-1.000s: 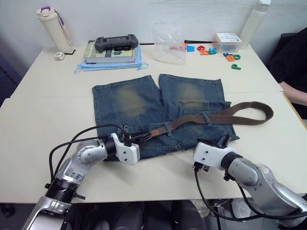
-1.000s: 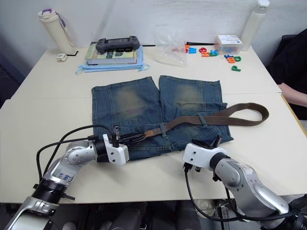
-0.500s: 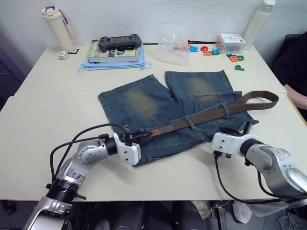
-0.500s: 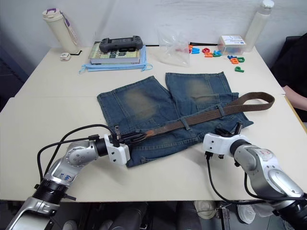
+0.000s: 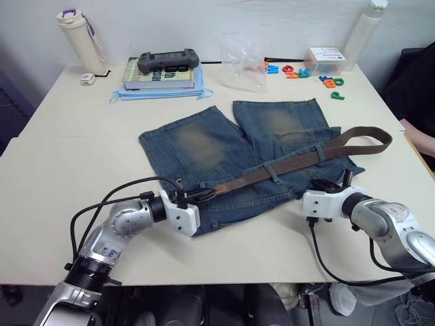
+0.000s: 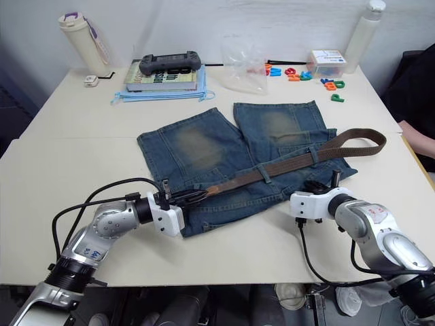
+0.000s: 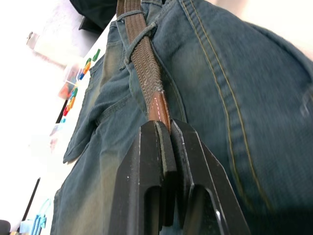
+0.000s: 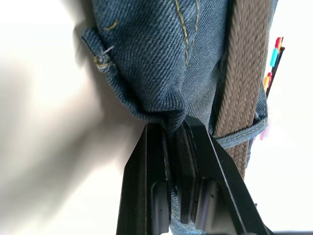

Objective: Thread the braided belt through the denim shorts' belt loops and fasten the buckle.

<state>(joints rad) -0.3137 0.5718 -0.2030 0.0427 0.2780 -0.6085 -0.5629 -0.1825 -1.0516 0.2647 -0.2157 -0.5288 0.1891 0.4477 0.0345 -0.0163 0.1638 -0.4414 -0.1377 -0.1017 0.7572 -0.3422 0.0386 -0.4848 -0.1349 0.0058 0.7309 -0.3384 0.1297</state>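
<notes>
1. The denim shorts (image 5: 234,156) lie flat at the middle of the worktop (image 5: 61,170), waistband toward 6 o'clock, legs toward 12.
2. The braided belt (image 5: 292,161) runs along the waistband from about 8 o'clock up to 2 o'clock, passing under at least two belt loops (image 5: 272,170) near the middle. Its far end folds back in a loop off the shorts at 3 o'clock; the buckle cannot be made out.
3. The left gripper (image 7: 166,134) has its fingers (image 7: 151,161) clenched on the belt's reddish-tan tip, at the 7 o'clock corner of the shorts.
4. The right gripper (image 8: 173,129) has its fingers clenched on a bunched fold of denim at the waistband edge, around 4 o'clock, just beside the belt.
5. The step in hand looks like drawing the belt further through the loops. To do it well, I would pull the tip in line with the waistband, low and steady, so the braid slides rather than lifts the loops.
6. The right hold should anchor the cloth against that pull; otherwise the shorts may drag and wrinkle.
</notes>
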